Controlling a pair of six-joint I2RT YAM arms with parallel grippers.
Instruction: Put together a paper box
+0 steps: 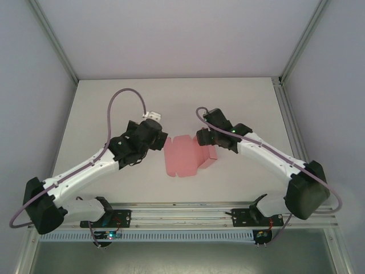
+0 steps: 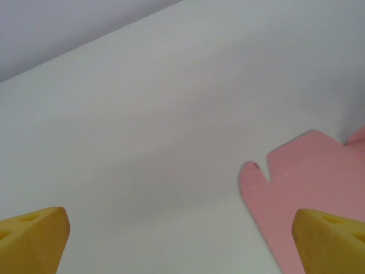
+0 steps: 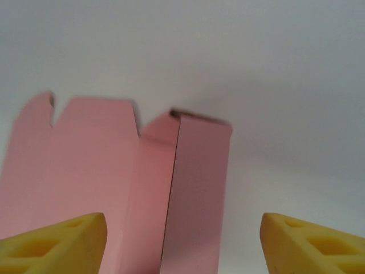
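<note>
1. Top view: the box (image 1: 183, 157) lies on the table (image 1: 114, 103) between the two arms. It is mostly a flat pink sheet, with its right end folded up. The left end effector (image 1: 162, 138) hangs just beside the sheet's left edge. The right end effector (image 1: 203, 138) hangs over the raised end.
2. Left wrist view: the left end effector (image 2: 182, 242) is spread wide and holds nothing, with bare table between its fingers. A notched flap of the box (image 2: 308, 182) lies flat at the right, and one finger (image 2: 331, 242) sits over its edge.
3. Right wrist view: the right end effector (image 3: 182, 245) is also spread. An upright panel of the box (image 3: 197, 188) stands between its fingers and appears to touch neither. Left of that panel the sheet lies flat.
4. Handling, as a judgement: the card looks thin, light and floppy. It would likely skid on the smooth table and crease wherever it is pinched hard. The upright panel's free edge, close to a fold line, seems the best place to pinch. The other arm could press the flat part down.
5. As a container it is unfinished: no closed walls yet, and nothing lies in it.
</note>
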